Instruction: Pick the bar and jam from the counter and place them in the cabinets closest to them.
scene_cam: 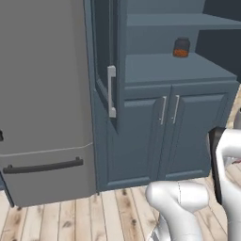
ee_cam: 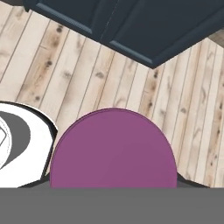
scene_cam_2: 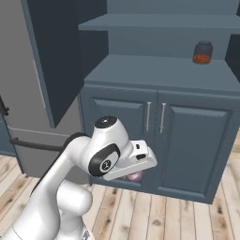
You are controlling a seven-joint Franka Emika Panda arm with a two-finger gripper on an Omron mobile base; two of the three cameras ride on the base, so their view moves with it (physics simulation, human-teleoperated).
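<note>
The pincer [scene_cam_2: 135, 176] grips a small round magenta jam jar [ee_cam: 113, 148] (plank floor [ee_cam: 65, 78] beyond it).

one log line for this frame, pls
gripper: shut on jam | height: above wood floor | facing: cabinets | shelf: dark jar

A dark jar [scene_cam: 181, 47] with orange contents is sitting on the cabinets' [scene_cam: 188, 70] open lower shelf, toward two o'clock.

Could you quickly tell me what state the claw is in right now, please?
Claw: closed on the jam, the pink-magenta jar tucked under the hand, above the wooden floor.
</note>
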